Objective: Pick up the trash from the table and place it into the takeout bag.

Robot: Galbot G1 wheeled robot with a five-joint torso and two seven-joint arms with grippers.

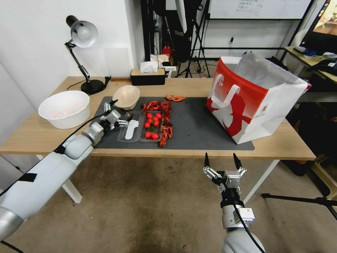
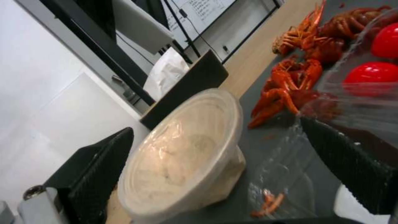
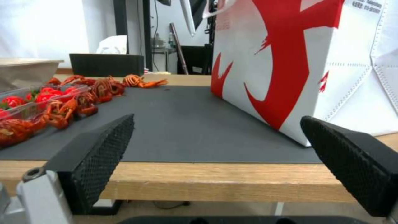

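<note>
A beige bowl (image 1: 126,96) stands upright at the back left of the dark mat (image 1: 196,130) on the table (image 1: 281,149). My left gripper (image 1: 122,109) is open right at it. In the left wrist view the bowl (image 2: 186,155) lies between the two spread fingers (image 2: 95,168), with the gripper (image 2: 215,126) not closed on it. The red-and-white takeout bag (image 1: 252,95) stands open at the right end of the table. My right gripper (image 1: 221,155) hangs open and empty just in front of the table's front edge, facing the bag (image 3: 298,62).
A clear tray of cherry tomatoes (image 1: 151,124) and red crayfish shells (image 1: 165,121) lie mid-mat, just right of my left gripper. A large white bowl (image 1: 64,109) sits at the far left. A desk lamp (image 1: 82,35) and a tissue box (image 1: 147,75) stand along the back edge.
</note>
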